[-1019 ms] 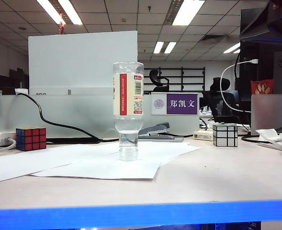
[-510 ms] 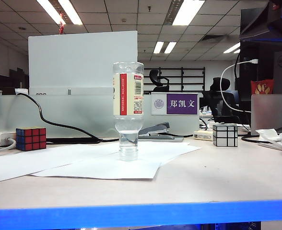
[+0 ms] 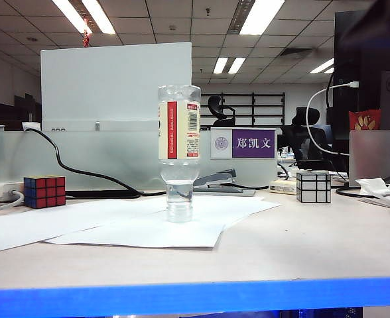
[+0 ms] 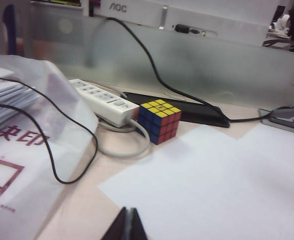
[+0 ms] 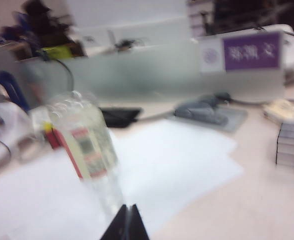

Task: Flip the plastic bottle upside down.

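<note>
Standing inverted, plastic bottle [image 3: 179,142], closed left end effector [image 4: 127,226], right end effector [image 5: 127,221] wrist-only

The plastic bottle [image 3: 179,149] stands upside down on its cap, upright, on white paper sheets [image 3: 142,228] spread over the desk [image 3: 314,245], about midway between the desk's left and right edges. It is clear, with a cream-white label bearing a red strip and a barcode. A little clear liquid sits in the neck, just above the cap.
</note>
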